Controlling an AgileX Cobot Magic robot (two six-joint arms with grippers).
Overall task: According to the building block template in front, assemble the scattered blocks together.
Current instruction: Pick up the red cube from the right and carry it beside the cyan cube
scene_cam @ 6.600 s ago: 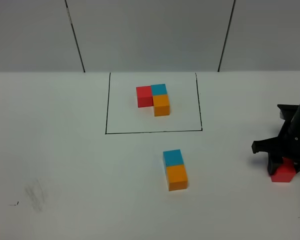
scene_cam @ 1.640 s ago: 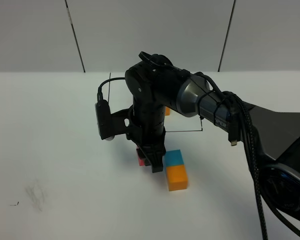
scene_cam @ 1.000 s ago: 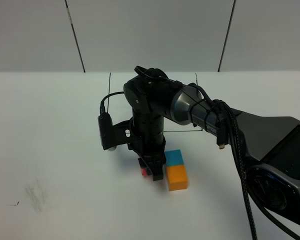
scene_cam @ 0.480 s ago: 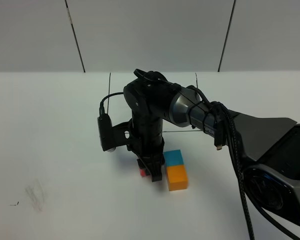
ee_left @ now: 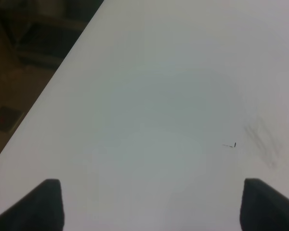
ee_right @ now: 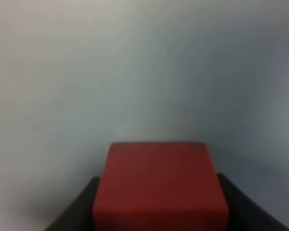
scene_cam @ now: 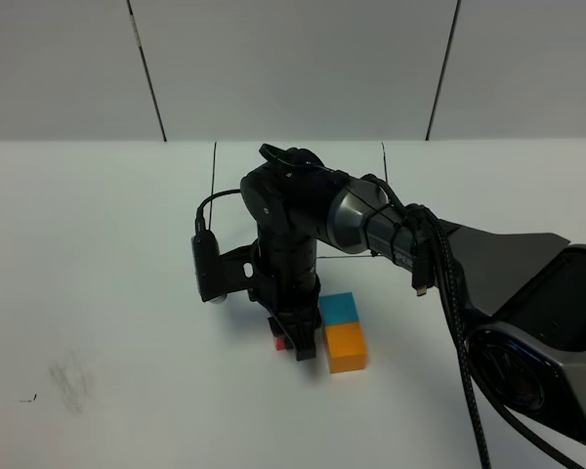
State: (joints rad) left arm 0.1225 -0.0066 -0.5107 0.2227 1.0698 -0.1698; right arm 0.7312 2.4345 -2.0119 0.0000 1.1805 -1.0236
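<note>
My right gripper (scene_cam: 292, 342) reaches across the middle and is shut on the red cube (scene_cam: 279, 340), low at the table just left of the blue cube (scene_cam: 339, 307) and the orange cube (scene_cam: 346, 347), which sit joined. In the right wrist view the red cube (ee_right: 159, 185) fills the space between the dark fingers (ee_right: 74, 211). The template's cubes are hidden behind the arm; only its black outline (scene_cam: 213, 195) shows. My left gripper (ee_left: 154, 207) is open and empty over bare table, and is outside the exterior view.
The right arm's body and cable (scene_cam: 439, 283) span the right half of the table. A faint smudge (scene_cam: 68, 376) and a small dark mark (ee_left: 229, 145) lie at the front left. The table's left edge (ee_left: 53, 82) shows in the left wrist view.
The right gripper carried the red cube from the far right to beside the blue and orange pair, then came lower and slightly nearer the front. The left gripper is unchanged.
</note>
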